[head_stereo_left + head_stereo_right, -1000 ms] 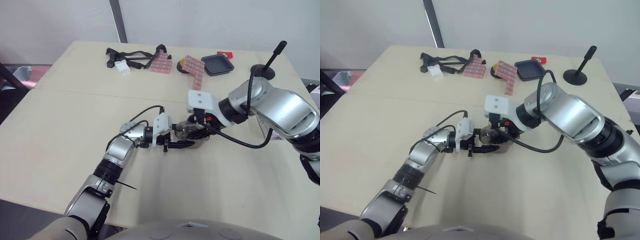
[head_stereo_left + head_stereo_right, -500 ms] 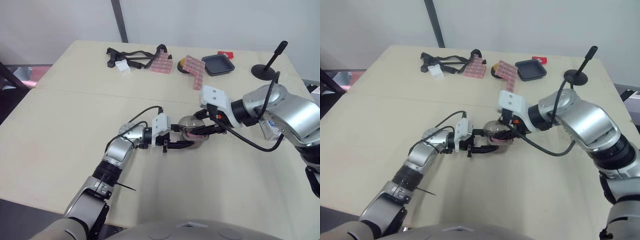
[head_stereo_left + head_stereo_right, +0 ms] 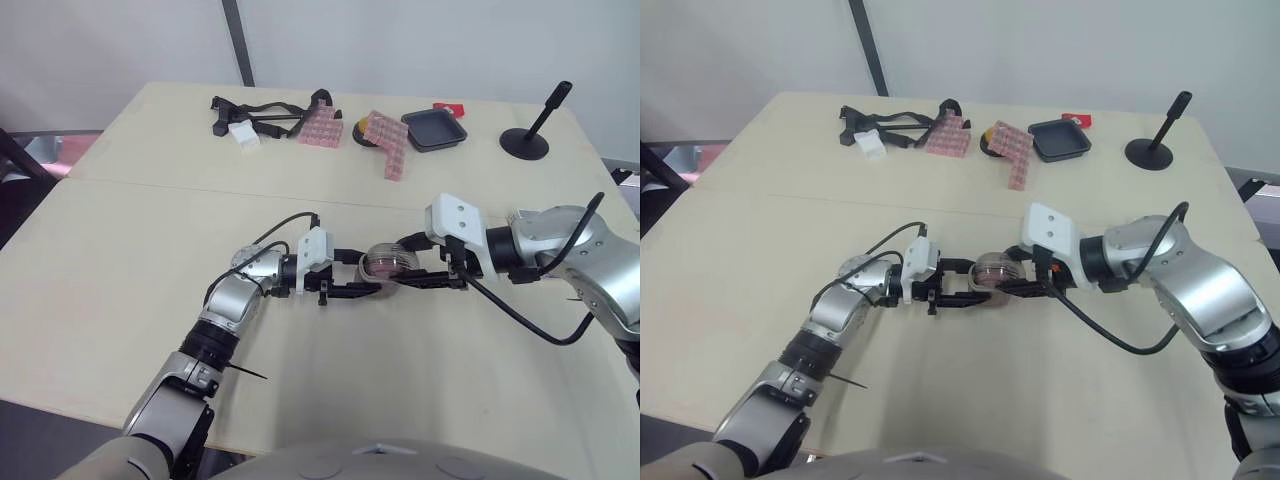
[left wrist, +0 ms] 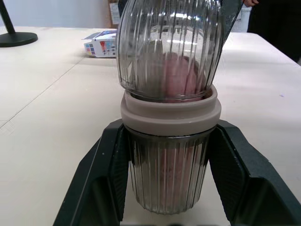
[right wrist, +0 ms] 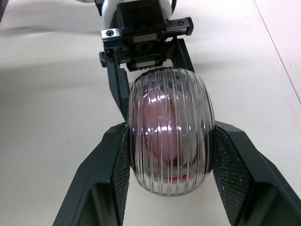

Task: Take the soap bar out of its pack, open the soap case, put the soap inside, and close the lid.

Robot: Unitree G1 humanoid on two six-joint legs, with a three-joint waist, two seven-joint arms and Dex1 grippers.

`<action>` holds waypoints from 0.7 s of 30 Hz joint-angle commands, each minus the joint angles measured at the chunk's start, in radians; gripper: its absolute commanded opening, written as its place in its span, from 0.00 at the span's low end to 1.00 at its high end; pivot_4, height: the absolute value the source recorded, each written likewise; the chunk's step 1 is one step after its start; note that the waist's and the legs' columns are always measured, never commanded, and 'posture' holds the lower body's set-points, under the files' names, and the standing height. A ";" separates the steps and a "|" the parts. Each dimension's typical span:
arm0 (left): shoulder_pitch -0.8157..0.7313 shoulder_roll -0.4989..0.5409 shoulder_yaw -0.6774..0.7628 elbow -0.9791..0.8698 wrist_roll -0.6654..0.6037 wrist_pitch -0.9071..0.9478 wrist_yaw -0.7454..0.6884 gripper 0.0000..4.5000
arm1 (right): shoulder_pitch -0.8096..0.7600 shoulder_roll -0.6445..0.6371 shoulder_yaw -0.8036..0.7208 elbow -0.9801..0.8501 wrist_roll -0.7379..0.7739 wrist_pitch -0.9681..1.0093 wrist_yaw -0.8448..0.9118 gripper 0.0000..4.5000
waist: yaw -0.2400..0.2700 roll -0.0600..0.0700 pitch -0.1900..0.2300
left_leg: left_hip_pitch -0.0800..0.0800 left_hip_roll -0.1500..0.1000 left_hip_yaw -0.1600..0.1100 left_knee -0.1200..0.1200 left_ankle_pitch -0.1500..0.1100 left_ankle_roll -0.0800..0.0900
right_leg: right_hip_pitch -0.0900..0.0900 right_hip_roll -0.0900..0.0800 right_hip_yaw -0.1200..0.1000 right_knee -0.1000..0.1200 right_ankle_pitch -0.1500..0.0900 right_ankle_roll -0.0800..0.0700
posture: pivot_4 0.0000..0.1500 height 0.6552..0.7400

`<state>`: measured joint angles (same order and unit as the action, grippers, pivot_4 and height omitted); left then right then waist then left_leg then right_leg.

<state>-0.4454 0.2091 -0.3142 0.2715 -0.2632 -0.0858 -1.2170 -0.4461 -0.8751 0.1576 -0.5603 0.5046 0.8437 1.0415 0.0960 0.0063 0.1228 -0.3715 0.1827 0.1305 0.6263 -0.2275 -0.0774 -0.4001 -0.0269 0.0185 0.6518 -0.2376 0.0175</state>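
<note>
Left eye view: soap case [image 3: 383, 266] upright at the bench [image 3: 120, 250] surface, contact unclear. Left pincer [image 3: 372, 277] is on the case's left, right pincer [image 3: 402, 262] on its right.

Left wrist view: left pincer's fingers [image 4: 110, 179] clamped on the case's ribbed lower half, under the beige rim [image 4: 169, 113]. Lid [image 4: 169, 47] sits on the rim, slightly tilted. Pink soap [image 4: 171, 70] inside.

Right wrist view: right pincer's fingers [image 5: 230, 174] pressed against both lid flanks.

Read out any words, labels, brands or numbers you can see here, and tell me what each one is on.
No text here can be read.
Small white and blue printed box: coloured print, too blurred to read.
Small red item behind the black square tray: too small to read.
Clear ribbed plastic soap case: no lettering seen.
</note>
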 commanded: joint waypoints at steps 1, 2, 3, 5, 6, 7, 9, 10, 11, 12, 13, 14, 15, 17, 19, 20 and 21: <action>-0.015 0.011 0.027 0.001 -0.009 -0.022 -0.004 0.43 | 0.014 -0.025 -0.023 -0.013 0.008 -0.028 0.016 0.44 | -0.002 0.000 0.000 | 0.000 0.000 0.000 0.000 0.000 0.000 | 0.000 0.000 0.000 0.000 0.000 0.000 | 1.00 1.00; -0.017 0.011 0.027 0.002 -0.009 -0.023 -0.005 0.43 | 0.018 -0.023 -0.019 -0.008 0.003 -0.037 0.016 0.44 | -0.002 0.000 0.000 | 0.000 0.000 0.000 0.000 0.000 0.000 | 0.000 0.000 0.000 0.000 0.000 0.000 | 1.00 1.00; -0.017 0.011 0.028 0.003 -0.010 -0.024 -0.006 0.43 | 0.019 -0.021 -0.016 -0.004 0.000 -0.044 0.016 0.44 | -0.003 0.000 0.000 | 0.000 0.000 0.000 0.000 0.000 0.000 | 0.000 0.000 0.000 0.000 0.000 0.000 | 1.00 1.00; -0.020 0.011 0.028 0.002 -0.011 -0.024 -0.007 0.43 | 0.021 -0.014 -0.003 0.012 -0.013 -0.062 0.013 0.44 | -0.004 0.000 0.000 | 0.000 0.000 0.000 0.000 0.000 0.000 | 0.000 0.000 0.000 0.000 0.000 0.000 | 1.00 1.00; -0.020 0.011 0.028 0.001 -0.011 -0.024 -0.007 0.43 | 0.022 -0.010 0.003 0.019 -0.018 -0.070 0.012 0.44 | -0.005 0.000 0.000 | 0.000 0.000 0.000 0.000 0.000 0.000 | 0.000 0.000 0.000 0.000 0.000 0.000 | 1.00 1.00; -0.021 0.011 0.028 0.000 -0.011 -0.024 -0.007 0.43 | 0.022 -0.008 0.008 0.025 -0.022 -0.076 0.011 0.44 | -0.005 0.000 0.000 | 0.000 0.000 0.000 0.000 0.000 0.000 | 0.000 0.000 0.000 0.000 0.000 0.000 | 1.00 1.00; -0.020 0.011 0.027 -0.001 -0.011 -0.025 -0.007 0.43 | 0.022 -0.006 0.014 0.033 -0.026 -0.086 0.011 0.44 | -0.006 0.000 0.000 | 0.000 0.000 0.000 0.000 0.000 0.000 | 0.000 0.000 0.000 0.000 0.000 0.000 | 1.00 1.00; -0.020 0.011 0.027 -0.004 -0.012 -0.024 -0.007 0.43 | 0.021 -0.001 0.018 0.040 -0.029 -0.091 0.007 0.44 | -0.007 0.000 0.000 | 0.000 0.000 0.000 0.000 0.000 0.000 | 0.000 0.000 0.000 0.000 0.000 0.000 | 1.00 1.00; -0.018 0.011 0.026 -0.006 -0.012 -0.023 -0.007 0.43 | 0.020 0.003 0.024 0.046 -0.033 -0.097 0.005 0.44 | -0.008 0.000 0.000 | 0.000 0.000 0.000 0.000 0.000 0.000 | 0.000 0.000 0.000 0.000 0.000 0.000 | 1.00 1.00; -0.017 0.011 0.026 -0.009 -0.012 -0.022 -0.006 0.43 | 0.020 0.006 0.029 0.051 -0.036 -0.103 0.002 0.44 | -0.008 0.000 0.000 | 0.000 0.000 0.000 0.000 0.000 0.000 | 0.000 0.000 0.000 0.000 0.000 0.000 | 1.00 1.00; -0.017 0.011 0.026 -0.010 -0.012 -0.022 -0.006 0.43 | 0.020 0.008 0.031 0.055 -0.037 -0.107 0.001 0.44 | -0.009 0.000 0.000 | 0.000 0.000 0.000 0.000 0.000 0.000 | 0.000 0.000 0.000 0.000 0.000 0.000 | 1.00 1.00; -0.015 0.012 0.026 -0.012 -0.012 -0.021 -0.006 0.43 | 0.022 0.010 0.035 0.056 -0.040 -0.111 0.001 0.44 | -0.009 0.000 0.000 | 0.000 0.000 0.000 0.000 0.000 0.000 | 0.000 0.000 0.000 0.000 0.000 0.000 | 1.00 1.00; -0.015 0.013 0.026 -0.013 -0.012 -0.021 -0.006 0.43 | 0.023 0.011 0.038 0.058 -0.041 -0.115 0.000 0.44 | -0.009 0.000 0.000 | 0.000 0.000 0.000 0.000 0.000 0.000 | 0.000 0.000 0.000 0.000 0.000 0.000 | 1.00 1.00; -0.013 0.014 0.026 -0.014 -0.012 -0.021 -0.006 0.43 | 0.024 0.015 0.043 0.057 -0.043 -0.122 -0.001 0.44 | -0.011 0.000 0.000 | 0.000 0.000 0.000 0.000 0.000 0.001 | 0.000 0.000 0.000 0.000 0.000 0.000 | 1.00 1.00; -0.012 0.017 0.026 -0.014 -0.011 -0.022 -0.005 0.43 | 0.022 0.019 0.049 0.054 -0.042 -0.127 -0.003 0.44 | -0.012 0.000 0.000 | 0.000 0.000 0.000 0.000 0.000 0.001 | 0.000 0.000 0.000 0.000 0.000 0.000 | 1.00 1.00; -0.011 0.018 0.026 -0.014 -0.010 -0.022 -0.005 0.43 | 0.023 0.019 0.053 0.052 -0.044 -0.130 -0.002 0.44 | -0.013 0.000 0.000 | 0.000 0.000 0.000 0.000 0.000 0.001 | 0.000 0.000 0.000 0.000 0.000 0.000 | 1.00 1.00; -0.011 0.018 0.025 -0.014 -0.010 -0.022 -0.005 0.43 | 0.024 0.019 0.056 0.051 -0.047 -0.132 -0.001 0.44 | -0.013 0.000 0.000 | 0.000 0.000 0.000 0.000 0.000 0.001 | 0.000 0.000 0.000 0.000 0.000 0.000 | 1.00 1.00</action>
<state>-0.4509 0.2195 -0.3122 0.2801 -0.2647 -0.0964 -1.2270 -0.4291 -0.8539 0.1928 -0.4976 0.4745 0.7150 1.0374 0.0826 0.0063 0.1227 -0.3714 0.1826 0.1305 0.6264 -0.2272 -0.0767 -0.4001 -0.0273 0.0184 0.6521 -0.2376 0.0173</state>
